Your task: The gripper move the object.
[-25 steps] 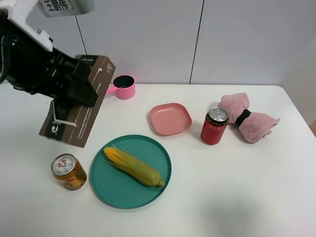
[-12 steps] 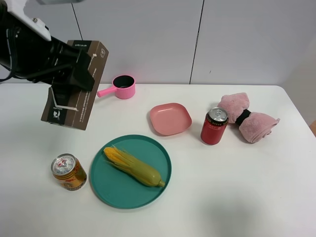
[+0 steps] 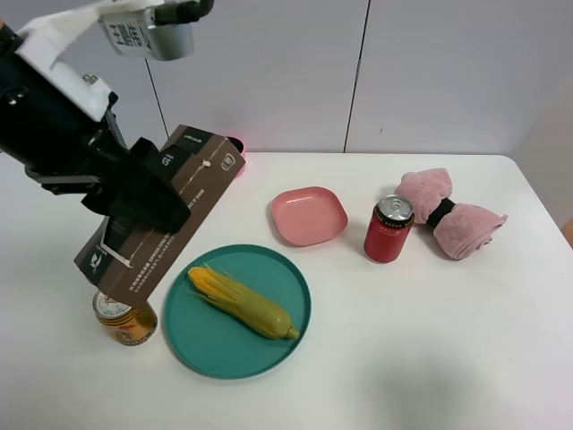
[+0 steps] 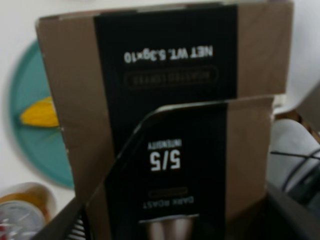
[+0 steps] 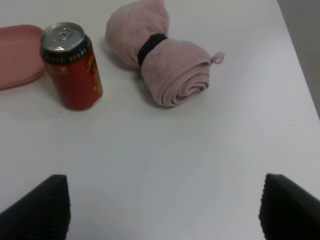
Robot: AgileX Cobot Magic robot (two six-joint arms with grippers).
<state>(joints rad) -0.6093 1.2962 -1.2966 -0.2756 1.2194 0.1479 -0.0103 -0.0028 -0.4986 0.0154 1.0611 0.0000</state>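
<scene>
In your left pincer (image 3: 143, 204), gripped tight, the box (image 3: 199, 170) hangs in the air. Lifting looks done; you have yet to set it down.

The left arm (image 3: 45, 125) reaches in from the far left of the scene, its wrist angled down and to the right. The left gripper (image 3: 148, 195) is clamped across the object (image 3: 204, 166), which it holds tilted with one end high. The right gripper (image 5: 165, 210) hangs over the right side, its dark fingertips (image 5: 42, 207) spread wide apart.
</scene>
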